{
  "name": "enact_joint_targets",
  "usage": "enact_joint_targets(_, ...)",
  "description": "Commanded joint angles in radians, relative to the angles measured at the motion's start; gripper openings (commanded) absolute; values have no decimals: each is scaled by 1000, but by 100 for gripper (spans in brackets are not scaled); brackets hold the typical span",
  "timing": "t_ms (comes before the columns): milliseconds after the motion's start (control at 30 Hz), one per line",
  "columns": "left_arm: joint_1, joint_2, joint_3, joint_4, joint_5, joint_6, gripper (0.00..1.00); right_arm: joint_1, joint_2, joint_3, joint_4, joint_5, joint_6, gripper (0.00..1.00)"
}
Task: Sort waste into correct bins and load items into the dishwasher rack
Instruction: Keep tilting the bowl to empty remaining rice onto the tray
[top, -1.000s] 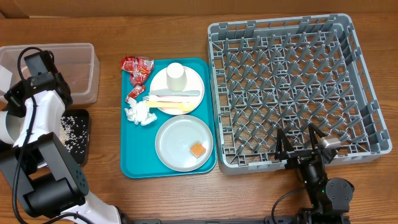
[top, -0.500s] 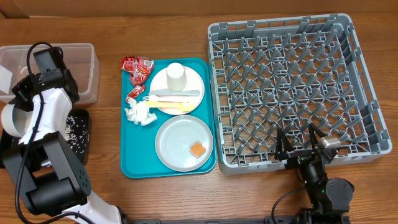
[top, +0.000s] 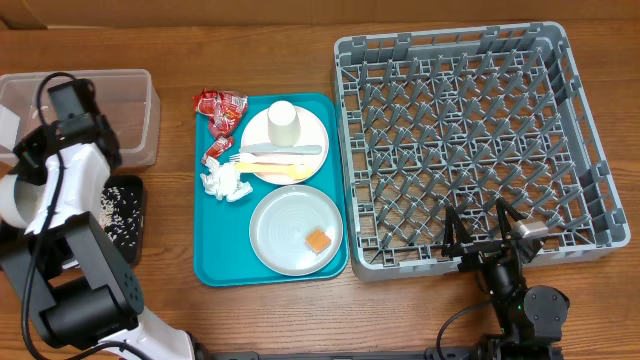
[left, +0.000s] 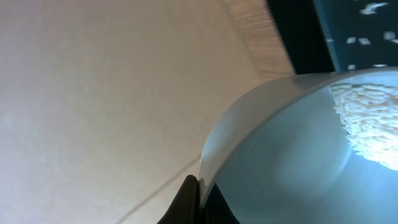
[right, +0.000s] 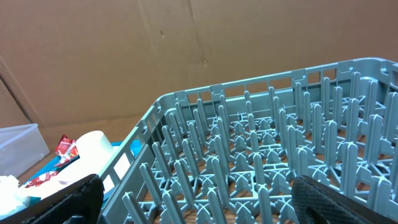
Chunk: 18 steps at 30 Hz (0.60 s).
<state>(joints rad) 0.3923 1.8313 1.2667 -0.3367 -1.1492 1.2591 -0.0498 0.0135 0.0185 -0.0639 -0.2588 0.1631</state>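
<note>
Bowl (left: 280, 162), small and grey with a clump of rice (left: 367, 124) inside, sits pinched by its rim in the closed jaws of the left gripper (left: 191, 190), with the black tray (top: 138, 240) beyond it. The right gripper (right: 199, 208) gapes wide with nothing held, the dishwasher rack (right: 249, 155) just ahead of its jaws

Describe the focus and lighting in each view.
Overhead: sharp and evenly lit, no glare on the rack. Left wrist: the bowl is so close that its rim blurs, and the rice in it looks bright, nearly washed out. Right wrist: rack pegs fairly crisp, the fingers dark and soft at the bottom corners.
</note>
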Motion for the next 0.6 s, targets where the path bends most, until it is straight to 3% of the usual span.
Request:
enact_joint_targets(0, 19, -19, 11, 40, 3, -36, 4, 6, -11, -10, 6, -4, -4, 100)
enact_joint_targets(433, -1, -25, 11, -62, 42, -66, 4, 6, -11, -10, 6, -4, -4, 100)
enact_joint_targets(567, -26, -39, 11, -9, 21, -67, 4, 6, -11, -10, 6, -4, -4, 100)
